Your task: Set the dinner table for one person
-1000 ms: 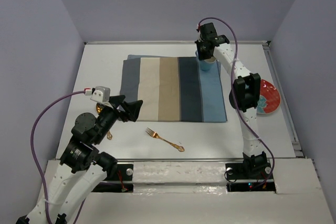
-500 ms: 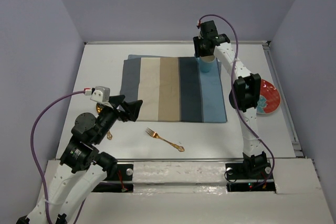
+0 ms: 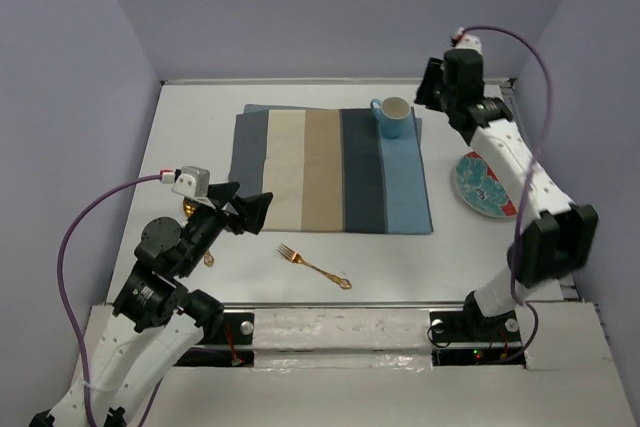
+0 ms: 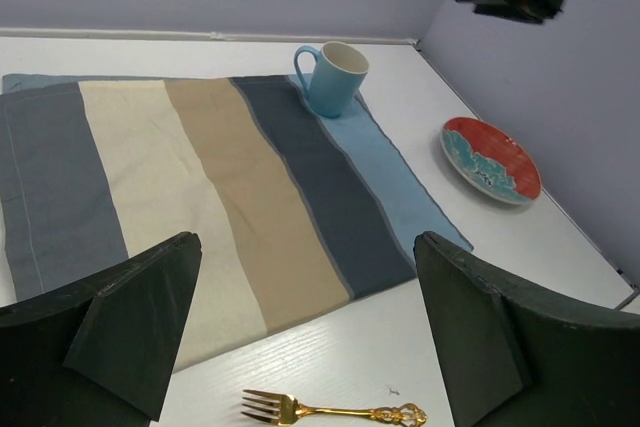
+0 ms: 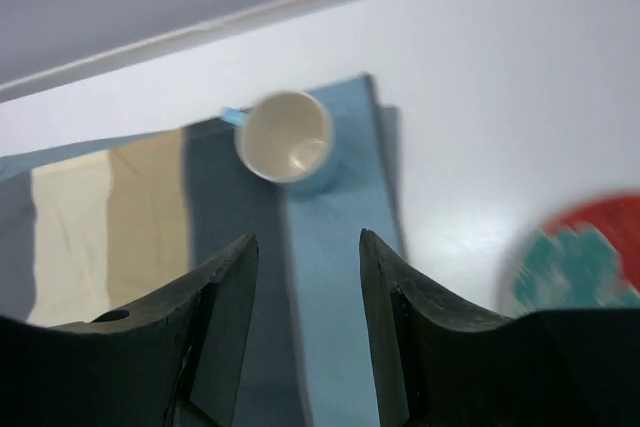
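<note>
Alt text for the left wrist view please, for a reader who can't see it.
A striped placemat lies on a white table, with a blue mug standing at its far right corner. A red and teal plate sits off the mat to the right, and a gold fork lies nearest the camera, framed by the open left end effector.

The dinner table is matte white. The placemat carries broad stripes: grey-blue, cream, tan, dark slate, light blue. The mug is light blue outside, cream inside. The plate shows red edging around teal-and-white patterning. The fork is gold.
</note>
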Robot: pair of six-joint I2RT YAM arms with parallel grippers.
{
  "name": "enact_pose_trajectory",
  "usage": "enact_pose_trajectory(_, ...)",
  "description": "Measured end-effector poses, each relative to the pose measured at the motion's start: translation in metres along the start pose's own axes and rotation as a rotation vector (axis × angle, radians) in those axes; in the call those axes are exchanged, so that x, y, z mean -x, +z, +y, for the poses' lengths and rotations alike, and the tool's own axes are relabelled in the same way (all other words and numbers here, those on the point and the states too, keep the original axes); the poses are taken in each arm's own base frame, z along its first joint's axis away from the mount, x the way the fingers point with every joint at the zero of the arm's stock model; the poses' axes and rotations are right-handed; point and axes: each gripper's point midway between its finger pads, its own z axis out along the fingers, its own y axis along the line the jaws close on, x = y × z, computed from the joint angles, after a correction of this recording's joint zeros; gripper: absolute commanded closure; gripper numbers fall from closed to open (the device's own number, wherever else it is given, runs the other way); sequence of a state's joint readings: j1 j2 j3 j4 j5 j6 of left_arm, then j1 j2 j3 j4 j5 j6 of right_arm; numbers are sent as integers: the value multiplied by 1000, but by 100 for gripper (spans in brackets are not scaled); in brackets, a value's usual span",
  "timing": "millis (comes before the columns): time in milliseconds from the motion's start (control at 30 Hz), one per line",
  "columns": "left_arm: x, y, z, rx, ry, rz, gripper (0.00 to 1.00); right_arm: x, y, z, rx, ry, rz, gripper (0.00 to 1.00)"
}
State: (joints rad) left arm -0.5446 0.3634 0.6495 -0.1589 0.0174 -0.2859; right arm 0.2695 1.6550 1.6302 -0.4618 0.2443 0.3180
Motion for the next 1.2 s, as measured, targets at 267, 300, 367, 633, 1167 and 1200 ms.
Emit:
enact_pose_trajectory(267,6,-9,-12,-50,-3,-29,1,-70,-84,-158,-291,371,-173,54)
enact_pose_trajectory(300,6,-10,-13,-56,-3,-29,1,-91,-89,-176,-339,410,-162,54)
enact_pose_trajectory(367,6,-11,-16,-71,-4,-28,1,-122,-96,-204,-416,472,-142,54)
enact_pose_trajectory(633,9,-16,-19,-83,-7,-45,1,-169,-124,-295,-658,732,-174,46)
enact_pose_trajectory(1167,11,-18,-21,-87,-11,-56,1,-225,-148,-346,-733,993,-130,31)
enact_pose_trajectory(1200,11,-18,-21,-86,-11,-56,1,-227,-146,-344,-720,999,-121,32)
